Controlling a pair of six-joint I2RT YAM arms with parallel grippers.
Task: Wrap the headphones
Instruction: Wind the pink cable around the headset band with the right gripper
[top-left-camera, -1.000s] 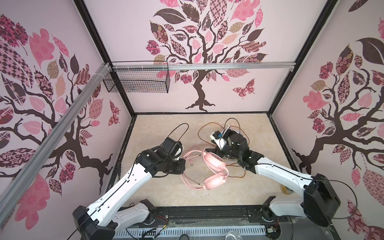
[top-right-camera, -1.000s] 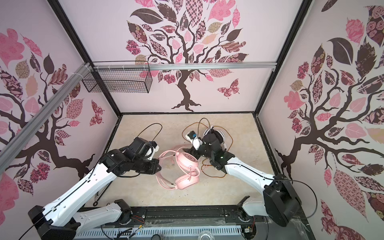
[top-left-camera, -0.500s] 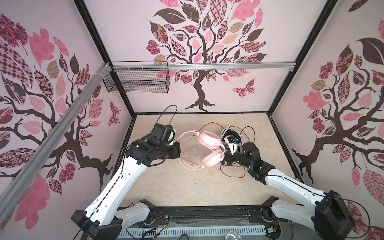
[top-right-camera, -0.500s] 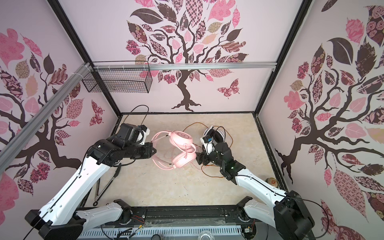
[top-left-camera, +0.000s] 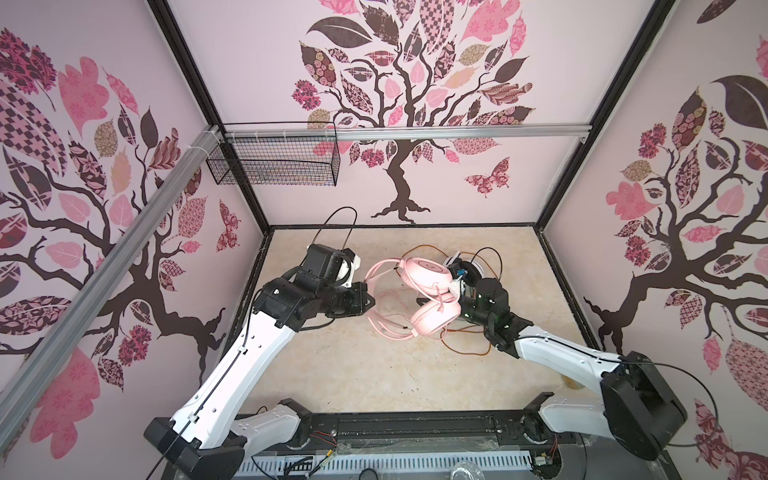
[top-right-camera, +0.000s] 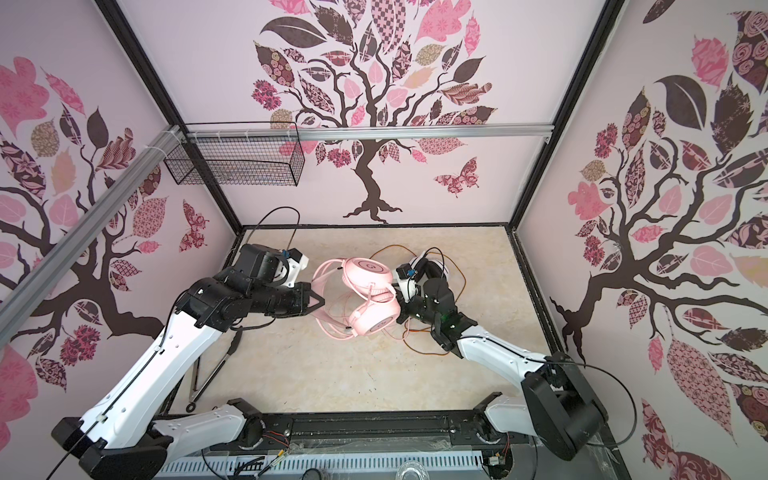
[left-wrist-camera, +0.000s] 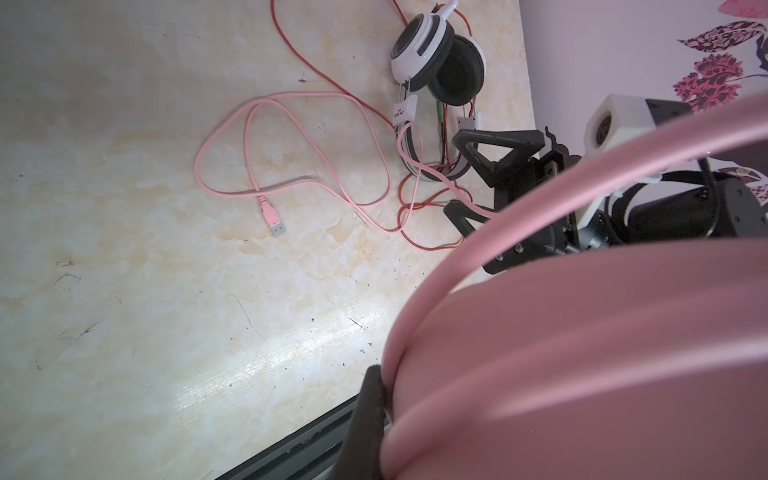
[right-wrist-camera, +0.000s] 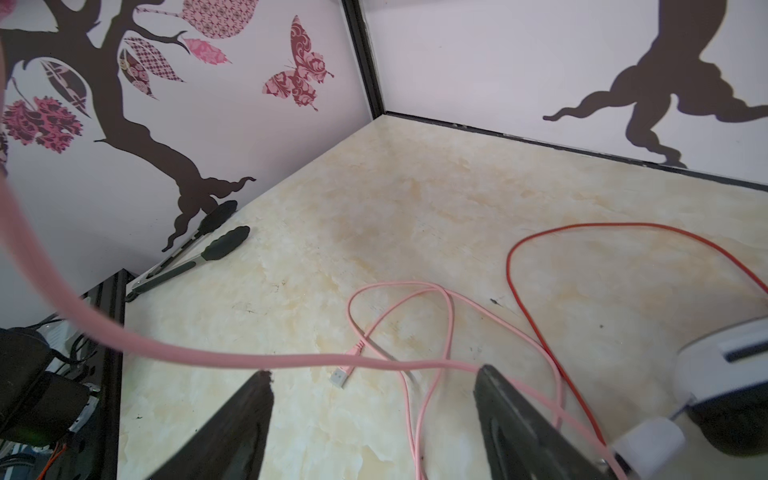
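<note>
**Pink headset held up, cable not yet caught for winding**

The left gripper (top-left-camera: 369, 302) is clenched on the headband of the pink headset (top-left-camera: 428, 276), a plastic over-ear pair with round cups. It holds the headset off the cream marbled table (top-left-camera: 374, 374), with both cups hanging just beyond its jaws. The right gripper (right-wrist-camera: 374, 374) faces it from the far side of the cups with its jaws spread and grasping nothing.

The thin pink cable (left-wrist-camera: 291, 99) runs from the headset across the gap between those spread jaws. It seems to rest against 1 finger, then falls into loose loops on the table below them and ends in a pink USB plug (left-wrist-camera: 274, 224).

I judge the step in hand to be catching the cable, with the wrapping itself not begun. The next move calls for the right jaws to close on that stretch, then lead it around the headband or cups while the left grip holds firm.

The white headset with black ear pads (left-wrist-camera: 424, 54) lies on the table just behind the right jaws. Its orange-red cable (right-wrist-camera: 582, 226) crosses under the pink loops, so a snag is possible.

The only container is 1 black wire basket (top-left-camera: 274, 166) on the back wall, well apart from both jaws. I can make out nothing through its mesh.
</note>
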